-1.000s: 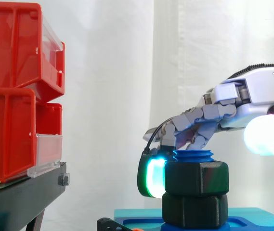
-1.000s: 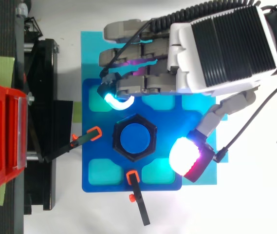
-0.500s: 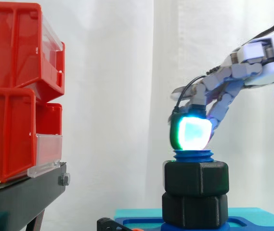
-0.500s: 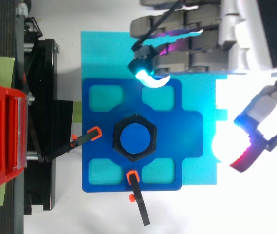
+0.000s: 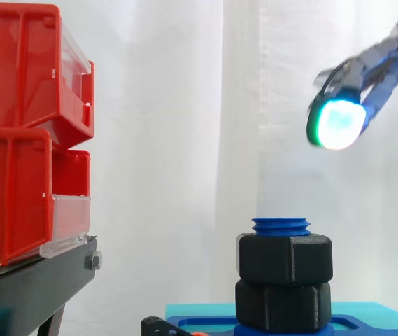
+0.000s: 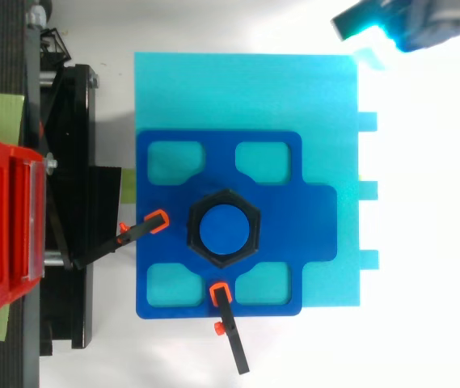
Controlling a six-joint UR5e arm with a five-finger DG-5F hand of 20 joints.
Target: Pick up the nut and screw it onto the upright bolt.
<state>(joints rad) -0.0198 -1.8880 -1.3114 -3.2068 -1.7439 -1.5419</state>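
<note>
Up at the right edge, robot hand (image 6: 433, 19): we see it well above and to the right of the bolt, touching nothing.
Hand state: its fingers (image 5: 386, 64) reach loosely down to the left, relaxed and apart, and we see nothing clasped in them.
Glowing pad (image 5: 335, 122): one thick fingertip shines cyan-white with a green rim; in the top view it sits beyond the far right corner of the mat.
Black hexagonal plastic nut (image 5: 285, 257): threaded on the bolt and sitting level, touching the black hexagonal piece (image 5: 282, 304) beneath it.
Blue upright threaded plastic bolt (image 5: 280, 225): it stands at the middle of the plate, and a short end of thread shows above the nut; from above we see its round blue top ringed by the nut.
Dark blue flat plate with four rounded cut-outs (image 6: 282, 222): it lies on the mat and carries the bolt.
Cyan flat mat (image 6: 246, 89): it lies under the plate and juts out past it on the far side.
Black clamps with orange tips (image 6: 142, 229): one grips the plate's left edge, another (image 6: 228, 323) its near edge.
Red plastic bins (image 5: 17, 133): stacked at the left on the black stand (image 5: 31, 287), well apart from the bolt.
White curtain (image 5: 185, 105): it hangs behind everything.
</note>
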